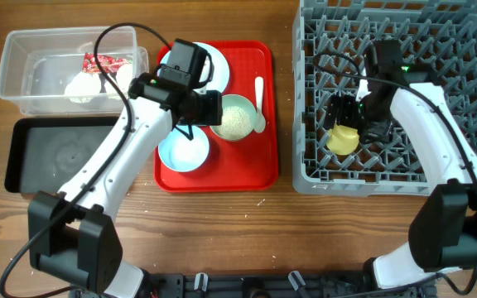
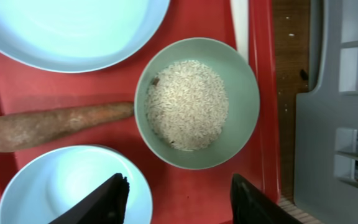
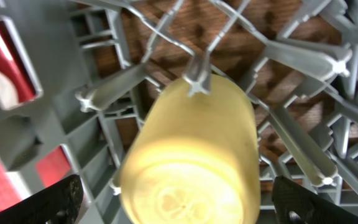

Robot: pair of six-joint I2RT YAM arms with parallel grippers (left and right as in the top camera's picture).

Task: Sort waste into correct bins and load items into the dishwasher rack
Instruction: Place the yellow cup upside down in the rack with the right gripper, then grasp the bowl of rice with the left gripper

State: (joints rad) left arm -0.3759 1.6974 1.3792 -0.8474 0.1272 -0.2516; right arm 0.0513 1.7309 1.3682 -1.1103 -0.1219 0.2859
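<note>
My left gripper [image 1: 209, 108] is open and empty [image 2: 182, 202], hovering over the red serving tray beside the pale green bowl [image 2: 196, 102] filled with white rice. Around it lie the pale blue plate [image 2: 67, 28], the brown sausage-like stick [image 2: 55, 124], the pale blue bowl [image 2: 73, 186] and the white spoon [image 1: 259, 91]. My right gripper [image 1: 346, 116] is inside the grey dishwasher rack [image 1: 462, 50]. Its fingers [image 3: 179, 208] are spread wide on either side of the upturned yellow cup [image 3: 191, 155], which rests among the pegs. The red wrapper [image 1: 106, 63] and white tissue [image 1: 85, 87] lie in the clear tub [image 1: 23, 50].
The black tray [image 1: 56, 153] sits in front of the clear tub at the left. The red serving tray [image 1: 255, 170] lies between the bins and the rack. The rack's wall [image 2: 328, 137] stands just right of the serving tray's edge.
</note>
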